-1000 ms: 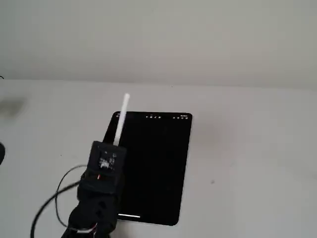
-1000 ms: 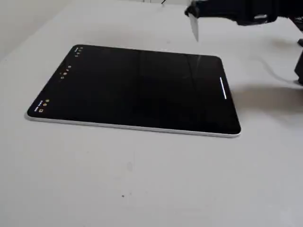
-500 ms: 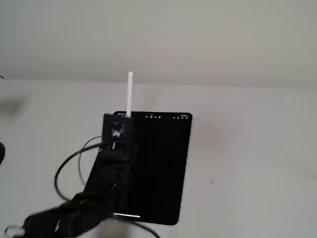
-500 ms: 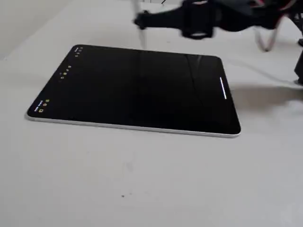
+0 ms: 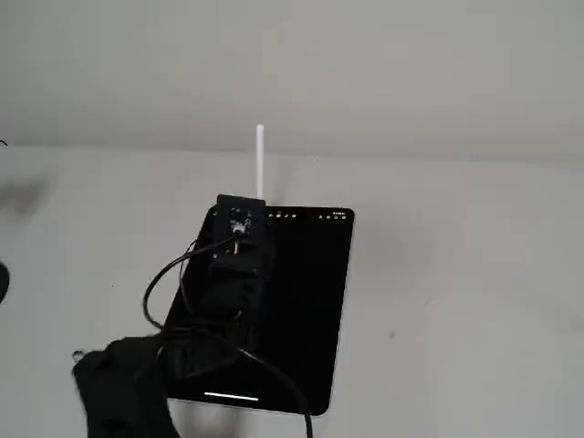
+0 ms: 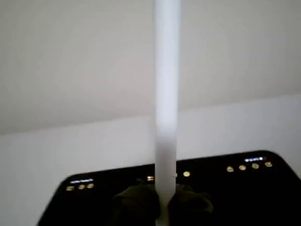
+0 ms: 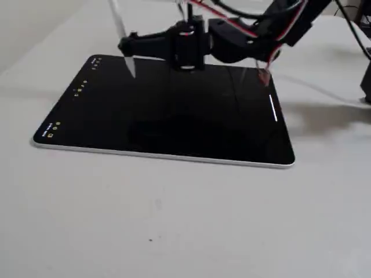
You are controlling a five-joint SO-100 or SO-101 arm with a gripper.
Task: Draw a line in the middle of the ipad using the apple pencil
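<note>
A pale grey table (image 7: pixel 174 231) carries the large flat black-screened ipad (image 7: pixel 168 110) (icons along its far short edge). Above it hangs the black cabled gripper (image 7: pixel 128 44), its fingers (image 6: pixel 136 205) clamped on the slim white apple pencil (image 6: pixel 166 94), held nearly upright.

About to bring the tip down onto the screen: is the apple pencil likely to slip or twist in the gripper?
Probably some. The apple pencil looks smooth and round, so it may slide up or rotate under tip pressure. The gripper pinches only a short section, most length standing free, so it could lever sideways. It looks stiff, unlikely to bend.
</note>
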